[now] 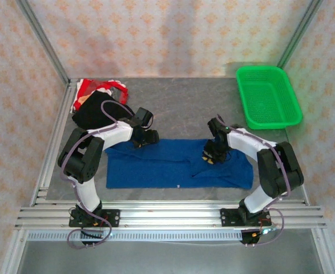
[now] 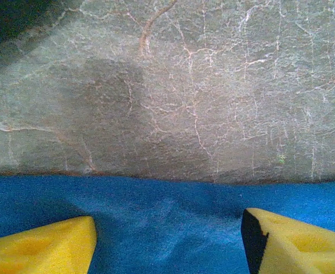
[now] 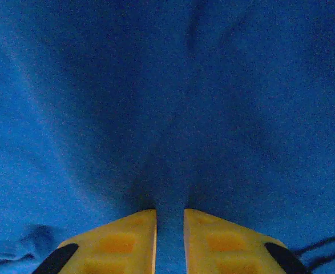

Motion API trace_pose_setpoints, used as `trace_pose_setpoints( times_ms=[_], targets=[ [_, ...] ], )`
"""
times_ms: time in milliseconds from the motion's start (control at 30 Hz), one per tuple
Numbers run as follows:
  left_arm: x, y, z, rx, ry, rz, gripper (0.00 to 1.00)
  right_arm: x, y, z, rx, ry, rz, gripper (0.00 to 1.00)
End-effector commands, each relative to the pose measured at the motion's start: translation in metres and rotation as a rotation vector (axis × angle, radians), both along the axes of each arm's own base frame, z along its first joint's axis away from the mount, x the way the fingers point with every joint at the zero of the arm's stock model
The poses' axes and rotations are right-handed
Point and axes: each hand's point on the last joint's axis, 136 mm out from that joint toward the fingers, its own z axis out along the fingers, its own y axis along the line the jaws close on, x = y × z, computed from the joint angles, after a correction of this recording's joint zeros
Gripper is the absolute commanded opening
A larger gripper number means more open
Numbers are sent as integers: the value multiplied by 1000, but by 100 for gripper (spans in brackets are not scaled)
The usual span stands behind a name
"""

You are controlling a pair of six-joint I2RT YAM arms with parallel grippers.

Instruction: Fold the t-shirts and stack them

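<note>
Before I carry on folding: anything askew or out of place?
The blue t-shirt puckers into creases where the right pincer pinches it. The black t-shirt and red t-shirt lie crumpled at the far-left corner.

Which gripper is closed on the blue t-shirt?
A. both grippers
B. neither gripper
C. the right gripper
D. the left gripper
C: the right gripper has its fingers almost together, with cloth of the blue t-shirt pinched between them and creases running to that spot, while the left gripper is wide open over the shirt's far edge.
</note>
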Motion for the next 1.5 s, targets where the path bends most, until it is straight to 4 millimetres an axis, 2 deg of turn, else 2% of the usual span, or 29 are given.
trace_pose_setpoints(
  times_ms=[0,167,300,400,533,667,767,867,933,1000,1100,1200,1267,1400,1467],
  targets=[
    [-9,-3,-18,3,46,-6,69,-23,1,-1,13,9,19,19],
    [-10,1,-26,21,67,5,69,-66,-12,-9,-19,78,32,17],
    [-11,6,-29,34,82,18,69,-87,-24,1,-41,85,31,16],
    [-11,9,-30,40,85,23,69,-104,-26,6,-16,100,38,15],
    [-9,11,-31,35,87,31,69,-131,-24,-3,-4,187,89,13],
    [-6,10,-29,30,82,28,69,-142,-24,-4,-48,236,134,11],
    [-6,9,-28,30,82,18,69,-127,-29,15,-93,143,101,10],
    [-4,6,-17,18,61,-1,69,-87,-26,53,-71,-82,19,16],
    [0,3,-4,10,40,-11,69,-74,-40,65,-121,-112,-49,18],
    [5,-1,13,-11,10,-17,70,-66,-56,67,-185,-104,-93,23],
    [14,-7,40,-40,-40,-24,70,-50,-74,56,-244,-81,-138,24],
    [13,-7,50,-45,-48,-30,71,-30,-85,34,-278,-68,-169,23],
    [7,-2,43,-36,-23,-21,71,-15,-83,19,-272,-65,-176,23],
    [-9,18,12,-16,55,37,70,10,-78,-8,-296,-25,-154,22],
    [-14,32,-3,-3,87,82,70,27,-72,-13,-285,-35,-149,21]
  ],
)
